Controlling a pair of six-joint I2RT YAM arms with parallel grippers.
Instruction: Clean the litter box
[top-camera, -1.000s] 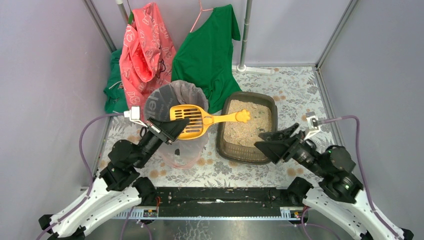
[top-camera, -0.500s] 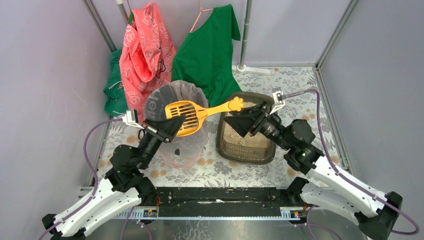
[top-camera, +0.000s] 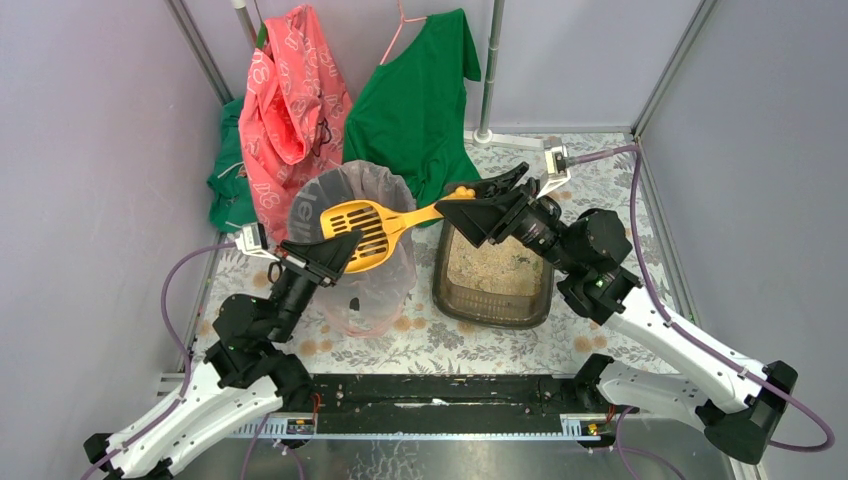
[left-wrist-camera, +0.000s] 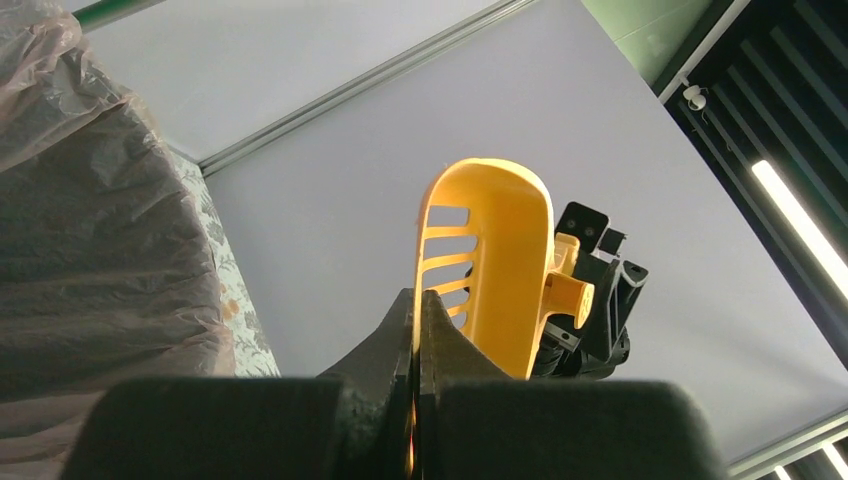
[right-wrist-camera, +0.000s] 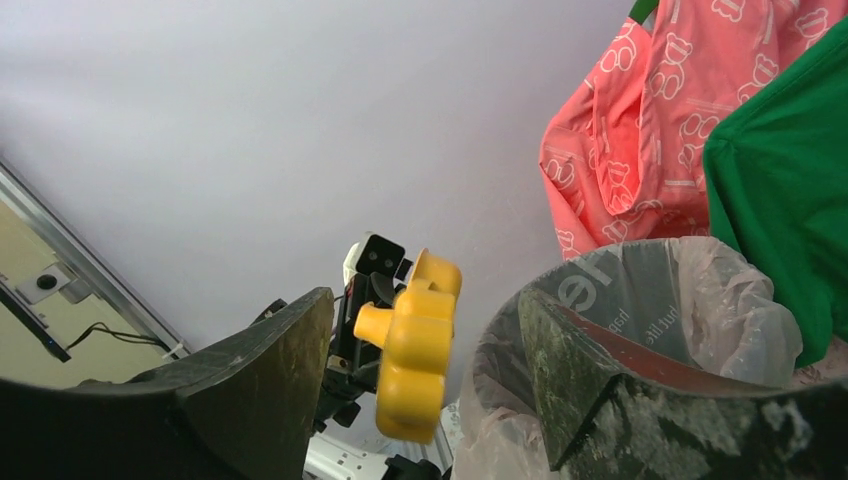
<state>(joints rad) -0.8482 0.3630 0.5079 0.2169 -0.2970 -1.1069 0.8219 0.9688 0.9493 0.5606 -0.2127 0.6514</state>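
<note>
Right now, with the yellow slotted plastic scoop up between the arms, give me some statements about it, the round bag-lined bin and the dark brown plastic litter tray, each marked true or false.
1. The left gripper is shut on the rim of the yellow slotted plastic scoop. True.
2. The right gripper is clamped on the scoop's handle. False: its jaws stand open on either side of the handle end.
3. The scoop's slotted head is over the round bin with the clear liner. True.
4. The scoop lies in the dark brown plastic litter box. False: it is held up in the air.

scoop (top-camera: 362, 232) over bin (top-camera: 305, 215); litter box (top-camera: 490, 312) right of bin
</note>
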